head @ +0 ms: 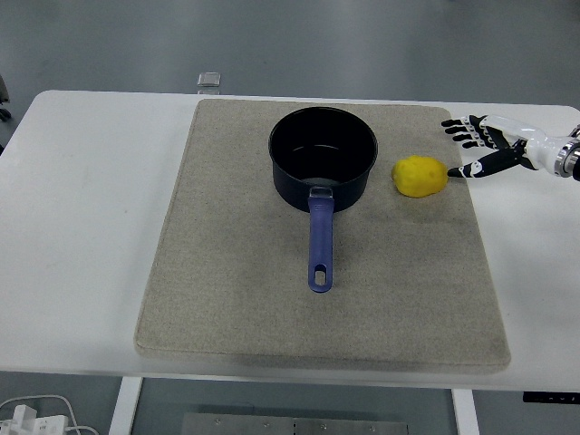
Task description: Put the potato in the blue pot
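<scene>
A yellow potato [419, 176], a dark-blue pot [322, 159] with a lighter blue handle, a beige mat [236, 272].

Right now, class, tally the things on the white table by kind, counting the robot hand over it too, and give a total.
Pot: 1
Potato: 1
Mat: 1
Robot hand: 1
Total: 4

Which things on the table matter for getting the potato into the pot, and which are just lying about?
For the job:
potato, on the mat right of the pot
blue pot, empty, handle toward the near edge
right hand, fingers spread, thumb tip at the potato

Just there:
beige mat under both
small grey object at the table's far edge
</scene>
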Tool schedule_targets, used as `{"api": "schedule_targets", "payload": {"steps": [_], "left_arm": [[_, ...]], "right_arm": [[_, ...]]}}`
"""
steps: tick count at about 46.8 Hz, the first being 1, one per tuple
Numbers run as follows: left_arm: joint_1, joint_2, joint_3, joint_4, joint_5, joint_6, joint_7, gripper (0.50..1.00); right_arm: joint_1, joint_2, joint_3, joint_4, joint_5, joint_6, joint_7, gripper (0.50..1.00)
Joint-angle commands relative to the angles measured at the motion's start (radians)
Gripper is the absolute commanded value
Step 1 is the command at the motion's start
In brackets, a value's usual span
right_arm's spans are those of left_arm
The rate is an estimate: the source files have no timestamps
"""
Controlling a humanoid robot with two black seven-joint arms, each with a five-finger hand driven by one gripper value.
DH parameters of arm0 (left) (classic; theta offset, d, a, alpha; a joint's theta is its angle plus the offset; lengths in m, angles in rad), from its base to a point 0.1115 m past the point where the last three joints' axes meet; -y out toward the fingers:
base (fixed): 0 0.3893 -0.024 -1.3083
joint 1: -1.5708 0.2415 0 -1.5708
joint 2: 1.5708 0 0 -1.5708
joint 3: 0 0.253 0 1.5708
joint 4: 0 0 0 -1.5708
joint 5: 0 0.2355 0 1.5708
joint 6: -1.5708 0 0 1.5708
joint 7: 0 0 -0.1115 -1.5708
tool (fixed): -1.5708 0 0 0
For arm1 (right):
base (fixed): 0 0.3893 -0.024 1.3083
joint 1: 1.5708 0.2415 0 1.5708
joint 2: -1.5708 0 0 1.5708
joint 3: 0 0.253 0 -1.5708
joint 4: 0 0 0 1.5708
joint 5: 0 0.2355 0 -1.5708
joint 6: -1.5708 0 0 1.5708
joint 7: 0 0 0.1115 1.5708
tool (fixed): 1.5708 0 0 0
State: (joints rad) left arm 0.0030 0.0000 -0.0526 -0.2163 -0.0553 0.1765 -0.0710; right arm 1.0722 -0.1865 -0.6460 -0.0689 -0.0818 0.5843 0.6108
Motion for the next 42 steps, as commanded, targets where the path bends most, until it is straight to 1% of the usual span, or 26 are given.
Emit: {"api": "schedule_targets", "payload": {"steps": [1,12,42], "left_arm": [[0.000,0.000,0.002,0.002,0.003,0.001,-0.001,0.994],[-0.006,0.000,0.000,0.032,0.005,0.001,-0.001,0.994],[-0.004,0.000,0.002,0.032,0.005,0.001,-0.001,0.994]], "right_arm": [[0.000,-0.002,0.002,0.000,0.010,0.000,0.000,0.928],[0.000,-0.002,0.002,0.000,0.013,-0.001,0.000,0.928],[0.015,-0.001,0.003,0.000,0.031,0.003,0.000,0.928]]}}
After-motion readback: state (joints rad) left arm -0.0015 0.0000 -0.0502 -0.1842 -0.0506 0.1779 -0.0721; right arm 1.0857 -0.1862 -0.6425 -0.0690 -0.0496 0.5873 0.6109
